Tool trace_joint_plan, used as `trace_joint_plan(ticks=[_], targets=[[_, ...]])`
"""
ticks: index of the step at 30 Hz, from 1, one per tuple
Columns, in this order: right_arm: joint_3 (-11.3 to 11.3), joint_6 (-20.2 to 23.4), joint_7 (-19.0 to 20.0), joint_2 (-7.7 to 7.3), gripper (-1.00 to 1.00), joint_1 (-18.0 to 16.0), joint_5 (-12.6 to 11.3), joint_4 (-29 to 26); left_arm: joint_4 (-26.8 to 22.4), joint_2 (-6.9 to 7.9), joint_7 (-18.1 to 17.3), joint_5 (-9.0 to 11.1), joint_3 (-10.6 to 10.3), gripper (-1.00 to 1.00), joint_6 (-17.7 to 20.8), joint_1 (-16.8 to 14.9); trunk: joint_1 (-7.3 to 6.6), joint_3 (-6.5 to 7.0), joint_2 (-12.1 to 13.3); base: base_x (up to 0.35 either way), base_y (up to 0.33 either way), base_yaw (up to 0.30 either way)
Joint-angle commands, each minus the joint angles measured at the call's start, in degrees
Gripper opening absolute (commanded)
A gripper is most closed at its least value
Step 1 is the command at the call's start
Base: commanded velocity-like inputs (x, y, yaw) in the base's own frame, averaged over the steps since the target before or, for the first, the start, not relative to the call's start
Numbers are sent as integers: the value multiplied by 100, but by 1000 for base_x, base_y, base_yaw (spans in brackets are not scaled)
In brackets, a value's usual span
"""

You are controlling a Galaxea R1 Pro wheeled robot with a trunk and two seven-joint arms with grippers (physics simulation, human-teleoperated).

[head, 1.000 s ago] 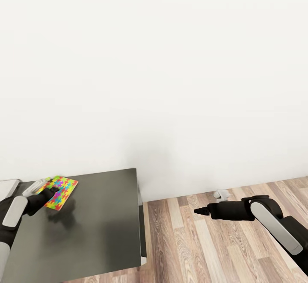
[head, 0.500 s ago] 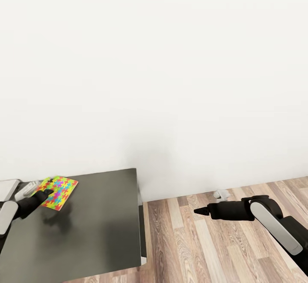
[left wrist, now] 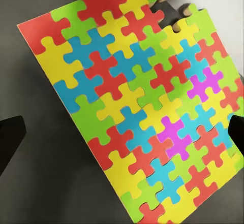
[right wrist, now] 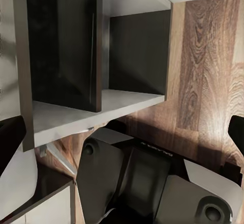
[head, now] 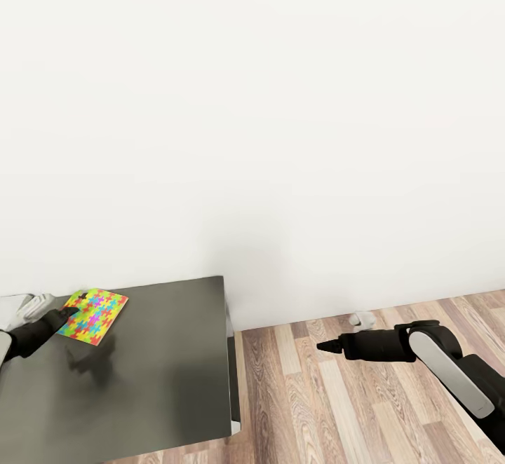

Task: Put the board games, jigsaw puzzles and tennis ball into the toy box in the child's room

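Note:
One jigsaw puzzle (head: pixel 95 315), a thin rectangle of bright interlocking pieces, lies flat on the dark-grey top of the table (head: pixel 161 359) near its back left. My left gripper (head: pixel 70 313) hovers at the puzzle's left edge, its fingers open. In the left wrist view the jigsaw puzzle (left wrist: pixel 137 107) lies below, and my left gripper (left wrist: pixel 122 137) is open with its black fingertips (left wrist: pixel 10 137) far apart and holding nothing. My right gripper (head: pixel 322 345) hangs over the wood floor to the right of the table, open (right wrist: pixel 122 135) and empty.
A white wall stands close behind the table. A light grey surface (head: pixel 14 306) shows at the far left edge. The table's right edge (head: pixel 230 366) drops to plank floor (head: pixel 337 408). The right wrist view looks at dark cabinet shelves (right wrist: pixel 76 56) and my own base.
My left arm has drawn back to the left, from over the puzzle to its left edge. The puzzle stays flat on the table. The right arm has barely moved.

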Motion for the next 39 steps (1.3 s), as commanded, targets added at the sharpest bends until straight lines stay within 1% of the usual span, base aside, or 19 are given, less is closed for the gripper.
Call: trace_joint_plan(ticks=[1, 5, 15, 27, 39], targets=[[8, 10, 56, -1, 100, -6, 62, -1, -99, 0, 48, 60, 47, 100, 99, 5, 3, -8, -9, 0, 0, 0], [16, 7, 52, 6, 100, -8, 65, -1, -362, 3, 50, 57, 137, 100, 287, 22, 3, -8, -9, 0, 0, 0], [44, -15, 69, 3, 100, -6, 68, 14, -675, 8, 81, 52, 207, 100, 485, 27, 3, -8, -9, 0, 0, 0], [105, -48, 79, 3, 100, -3, 72, 23, -734, 4, 113, 12, 218, 100, 544, 16, 3, -8, -9, 16, 5, 0], [115, -56, 81, -2, 100, 19, 92, 25, -715, -21, 137, -17, 159, 100, 531, 14, 3, -8, -9, 176, 94, 0]])
